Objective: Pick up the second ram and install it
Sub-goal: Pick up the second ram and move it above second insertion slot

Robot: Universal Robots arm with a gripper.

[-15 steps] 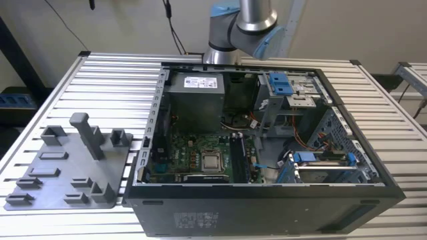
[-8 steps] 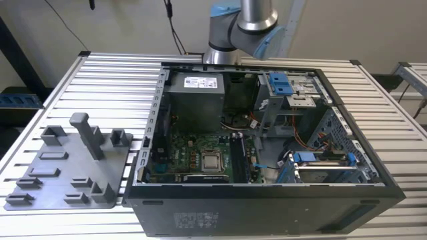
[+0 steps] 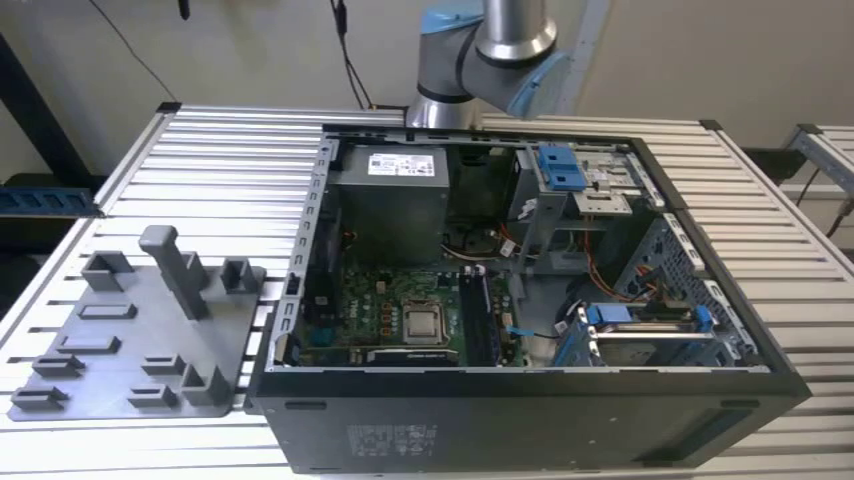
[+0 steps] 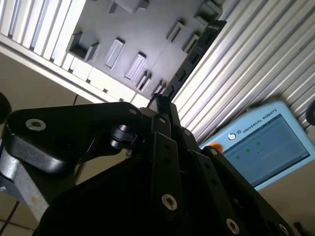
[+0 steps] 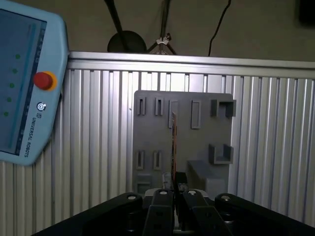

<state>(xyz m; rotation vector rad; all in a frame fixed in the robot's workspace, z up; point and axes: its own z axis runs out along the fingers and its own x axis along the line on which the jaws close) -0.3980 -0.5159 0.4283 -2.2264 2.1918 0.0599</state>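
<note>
I have the gripper (image 5: pixel 173 191) drawn in narrow on the second ram (image 5: pixel 173 142). It pinches one end, so the stick juts out from between the fingers, with the grey fixture tray (image 5: pixel 206 132) behind it. I judge the stick light and stiff but fragile, since a thin board may crack if twisted. The hold belongs on the board's short end edges, clear of chips and contacts. The first wrist view gives me the stick edge-on, a thin line. The second wrist view gives its long dark side against the slatted table (image 4: pixel 275 64). The exterior view adds the open computer case (image 3: pixel 534 405) and its motherboard (image 3: pixel 387 310), with the tray on the exterior view's left.
</note>
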